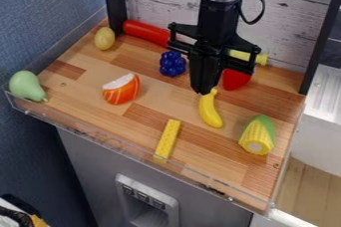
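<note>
The black gripper [205, 91] hangs over the middle of the wooden surface, its two fingers together and pointing down, with nothing visible between them. Just below and to the right of its tips lies a yellow banana [210, 110], stem end up by the gripper; whether they touch I cannot tell. A red object [236, 79] sits right behind the gripper, partly covered by it. To the left are dark blue grapes [172, 63] and an orange-and-white wedge [122, 89].
A yellow bar [167, 139] and corn [257, 135] lie nearer the front. At the left are a green pear [27, 86] and a yellow-green oval [104, 38]. A red cylinder [146, 32] and a pale yellow item [261, 59] lie along the back. A clear rail [193, 171] edges the front.
</note>
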